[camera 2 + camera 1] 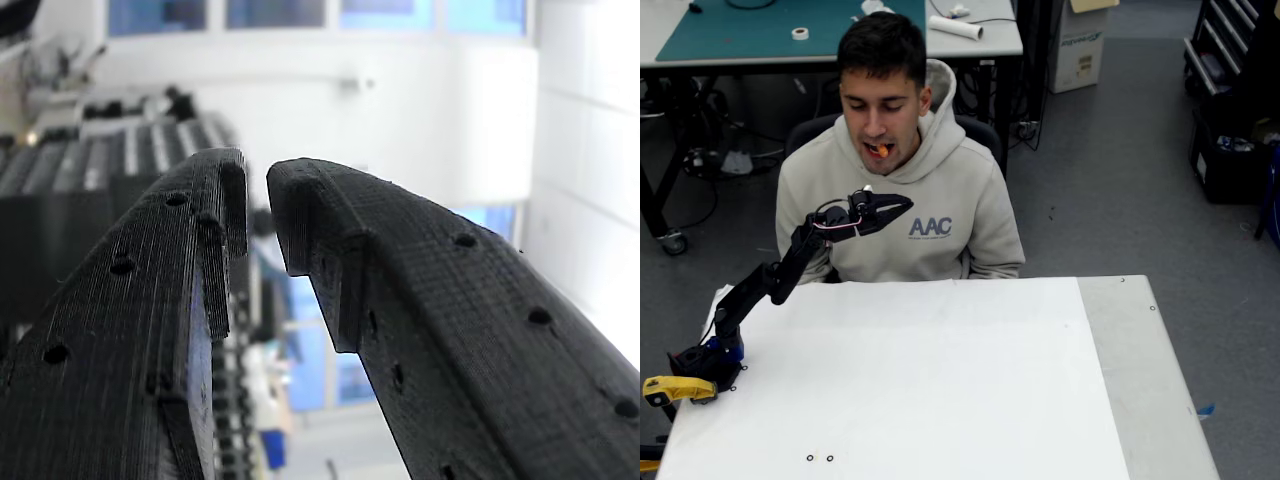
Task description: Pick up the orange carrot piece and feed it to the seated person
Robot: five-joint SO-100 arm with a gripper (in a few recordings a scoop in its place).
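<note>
You have one orange carrot piece (882, 150), and it sits between the lips of the seated person (902, 190), who faces the far edge of the white worktop (940, 380). One arm rises from its base at the worktop's left edge and reaches up and right, its end effector (902, 205) level with the person's chest, below the chin and apart from the carrot. In the wrist view the end effector (256, 195) holds nothing, its fingertips a narrow gap apart. The worktop surface to the right of the arm lies bare.
</note>
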